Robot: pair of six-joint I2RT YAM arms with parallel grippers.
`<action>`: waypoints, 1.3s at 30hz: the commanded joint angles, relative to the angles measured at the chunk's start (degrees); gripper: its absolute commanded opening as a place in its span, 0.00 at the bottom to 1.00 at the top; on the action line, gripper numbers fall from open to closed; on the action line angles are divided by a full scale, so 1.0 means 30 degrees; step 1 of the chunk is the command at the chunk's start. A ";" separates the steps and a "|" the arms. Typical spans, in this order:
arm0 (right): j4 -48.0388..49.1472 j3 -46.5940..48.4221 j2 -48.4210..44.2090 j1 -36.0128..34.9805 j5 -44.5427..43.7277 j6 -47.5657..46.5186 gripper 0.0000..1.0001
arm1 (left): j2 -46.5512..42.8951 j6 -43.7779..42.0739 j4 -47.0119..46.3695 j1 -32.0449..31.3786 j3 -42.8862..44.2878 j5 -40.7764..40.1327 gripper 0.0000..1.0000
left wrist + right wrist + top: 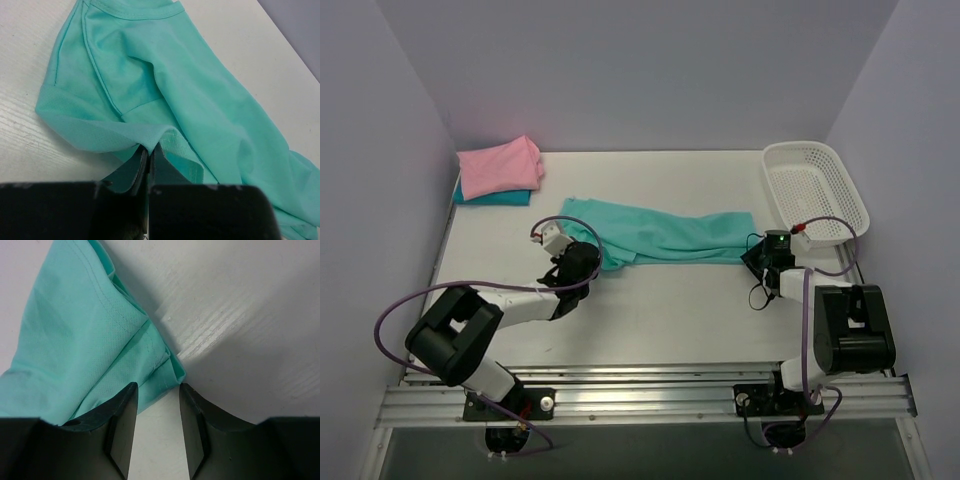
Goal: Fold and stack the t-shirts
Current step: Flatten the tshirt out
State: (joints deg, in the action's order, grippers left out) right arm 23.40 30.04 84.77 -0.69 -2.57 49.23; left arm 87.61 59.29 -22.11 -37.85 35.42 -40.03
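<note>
Two of three done: the pink t-shirt [498, 167] lies folded on the darker teal-blue t-shirt [500, 198] at the worktop's [650, 310] far left corner; the teal-green t-shirt [660, 235] lies unfolded, strung out across the middle, with folding and stacking yet to come. The left hand [149, 150], arm reaching low over the worktop, is clenched on the sleeve end; the right hand [157, 387], beside the white basket [850, 190], straddles the opposite corner with jaws part-way apart; whether it has a pinch on the cloth I cannot tell.
</note>
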 commanded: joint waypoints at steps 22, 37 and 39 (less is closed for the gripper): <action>-0.1120 -0.0024 0.1098 0.0844 0.0474 -0.0766 0.28 | -0.0168 -0.0075 -0.0746 0.0340 0.0411 0.0804 0.02; -0.0885 -0.0287 0.0865 0.0962 0.0622 -0.0796 0.15 | -0.0934 -0.0016 -0.0687 0.0340 0.0029 0.0775 0.02; -0.0914 -0.0317 0.0864 0.0962 0.0622 -0.0825 0.08 | -0.0904 -0.0016 -0.0687 0.0340 0.0059 0.0804 0.02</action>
State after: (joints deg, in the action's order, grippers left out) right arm 25.50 30.17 86.78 1.91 -0.60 47.72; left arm 84.79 59.31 -22.57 -37.26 35.46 -38.04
